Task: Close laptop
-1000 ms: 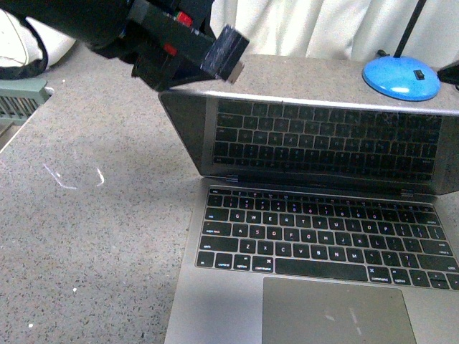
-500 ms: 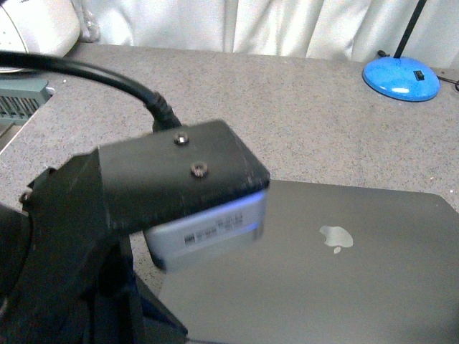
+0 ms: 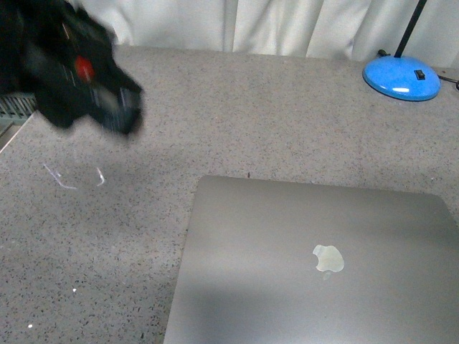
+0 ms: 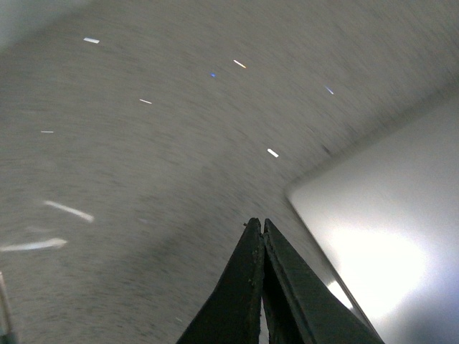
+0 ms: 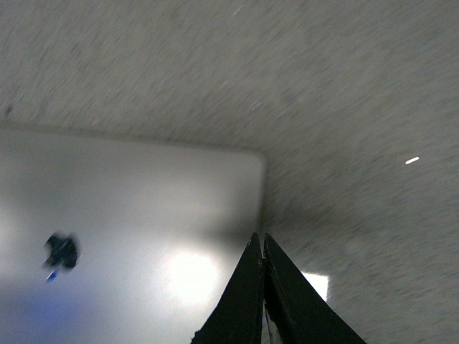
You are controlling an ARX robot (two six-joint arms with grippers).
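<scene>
Two of the three views are blurred: both wrist pictures are smeared, so the table grain reads as streaks.

- Front view: left arm (image 3: 75, 72) is a dark smudge at upper left. Its gripper cannot be made out there. Right arm is out of frame.
- Laptop (image 3: 373, 301) lies on the speckled grey table (image 3: 215, 107), near side, right of centre. It is cut off by the lower and right edges of the front view.
- Lid (image 3: 258, 236) is fully down and flat, with the pale apple logo (image 3: 328, 258) facing up. No keys or screen show.
- Blue lamp base (image 3: 401, 77) sits at far right, well apart from the laptop, its stem cut off at the top. White curtain (image 3: 287, 25) hangs behind.
- Left gripper (image 4: 262, 228): black fingers pressed together, nothing between them. The tips are over bare table just beside a laptop corner.
- Right gripper (image 5: 260, 240): fingers likewise clenched and empty. The tips sit at the lid's side edge near a corner. I cannot tell whether they touch it.
</scene>
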